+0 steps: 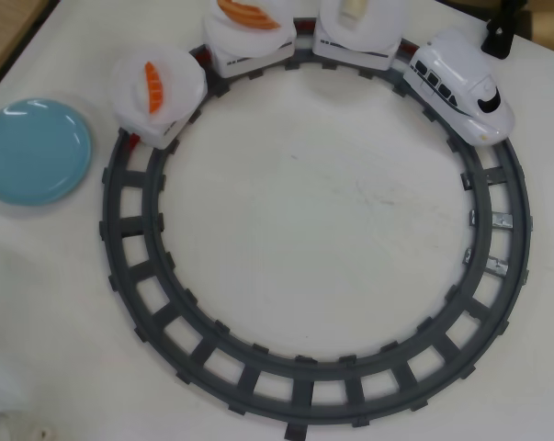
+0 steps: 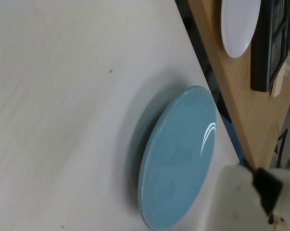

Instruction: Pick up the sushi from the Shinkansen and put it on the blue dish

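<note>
Overhead view: grey ring of track on a white surface, with the Shinkansen parked at the upper right, nose pointing down-right. Trailing behind it along the top of the loop, three cars with round white plates. Nearest car carries a pale cream block, mostly cut off by the top edge. Middle car has a salmon sushi, also partly cropped. Last car, at the upper left of the loop, holds the other sushi, orange topping up, lying on its white plate. Blue dish sitting off the track at the far left, empty, near that last car but not touching.

Wrist view: looking across the same blue dish from close by, with a wooden ledge past the surface edge. Only a whitish bit of the gripper poking in at the bottom right; can't tell whether the jaws are open or closed.
</note>
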Available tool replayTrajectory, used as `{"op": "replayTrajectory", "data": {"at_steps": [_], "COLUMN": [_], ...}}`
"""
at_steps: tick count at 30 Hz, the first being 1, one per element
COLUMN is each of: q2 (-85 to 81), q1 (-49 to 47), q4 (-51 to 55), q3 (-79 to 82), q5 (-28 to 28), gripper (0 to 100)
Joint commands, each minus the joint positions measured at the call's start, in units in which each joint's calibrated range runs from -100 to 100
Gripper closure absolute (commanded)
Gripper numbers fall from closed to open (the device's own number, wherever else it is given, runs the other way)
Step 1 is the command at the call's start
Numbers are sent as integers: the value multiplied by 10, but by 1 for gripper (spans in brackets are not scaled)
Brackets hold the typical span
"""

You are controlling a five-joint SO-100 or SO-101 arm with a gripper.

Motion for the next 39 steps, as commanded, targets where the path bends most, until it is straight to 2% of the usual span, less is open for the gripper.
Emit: {"op": "replayTrajectory", "data": {"at_steps": [1, 14, 18, 21, 39], "q2": [-3, -2, -2, -2, -1], "q1": [4, 24, 71, 79, 77], "q4": [-12, -12, -6, -5, -4], "q3": [-3, -7, -10, -10, -10], "q5": [1, -1, -5, -32, -31], "gripper": [97, 96, 85, 77, 78]}}
